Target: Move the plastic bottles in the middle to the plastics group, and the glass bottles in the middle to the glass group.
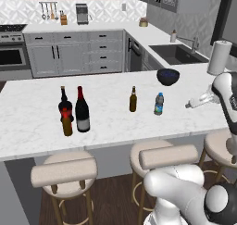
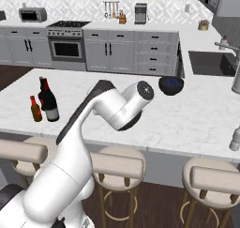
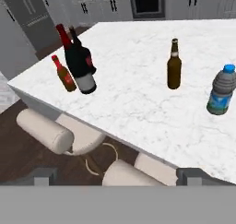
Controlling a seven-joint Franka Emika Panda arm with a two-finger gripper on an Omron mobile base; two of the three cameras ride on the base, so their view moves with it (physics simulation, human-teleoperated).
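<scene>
Beer bottle (image 3: 174, 65) beside plastic bottle (image 3: 221, 90), mid-counter, probably apart, fingers (image 3: 44, 175) spread

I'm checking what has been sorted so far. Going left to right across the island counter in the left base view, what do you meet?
Stubby amber bottle → tall wine bottle with the pale label → slim brown beer bottle → small plastic bottle → dark bowl → paper towel roll. The red-labelled dark bottle overlaps the amber one, so it is left out.

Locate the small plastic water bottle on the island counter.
In the left base view the plastic water bottle stands upright on the counter's right half, just right of the slim beer bottle and before the dark bowl.
</scene>
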